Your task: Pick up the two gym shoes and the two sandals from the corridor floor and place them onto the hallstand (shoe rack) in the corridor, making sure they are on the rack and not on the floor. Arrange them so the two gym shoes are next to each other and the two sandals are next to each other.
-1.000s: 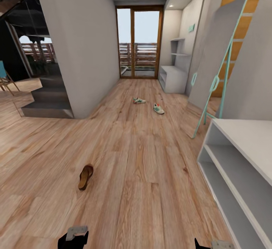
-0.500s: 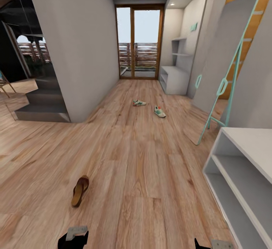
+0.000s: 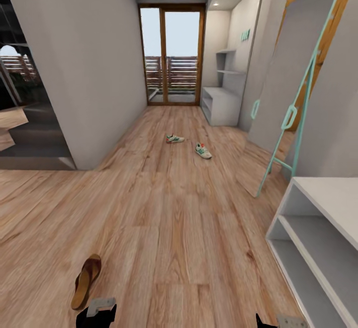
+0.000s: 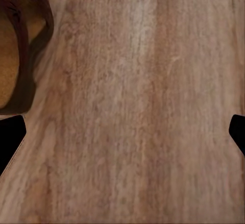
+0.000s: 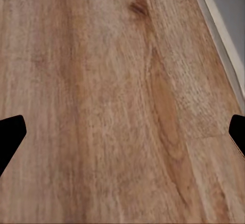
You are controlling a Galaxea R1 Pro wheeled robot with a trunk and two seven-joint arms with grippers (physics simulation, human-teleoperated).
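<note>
One dark brown sandal (image 3: 85,280) lies on the wood plank floor (image 3: 174,218) at the lower left, just ahead of my left gripper (image 3: 97,313). In the left wrist view the sandal (image 4: 20,55) lies beyond one fingertip, and the left gripper (image 4: 122,134) is open over bare floor. The other sandal is out of view. Two cream gym shoes (image 3: 174,139) (image 3: 203,151) lie apart further down the corridor. The pale hallstand (image 3: 221,104) stands at the far right by the glass door. My right gripper (image 5: 122,134) is open above bare planks.
A long white low shelving unit (image 3: 318,233) runs along the near right, and its base edge (image 5: 224,35) appears in the right wrist view. A teal-framed leaning mirror (image 3: 293,84) stands past it. A grey wall corner (image 3: 84,94) and dark stairs are at the left.
The whole head view has shifted as the robot rolled forward and turned a little. The sandal now sits nearer to me, lower in the picture, close to the left gripper. The shoes themselves have not moved.
</note>
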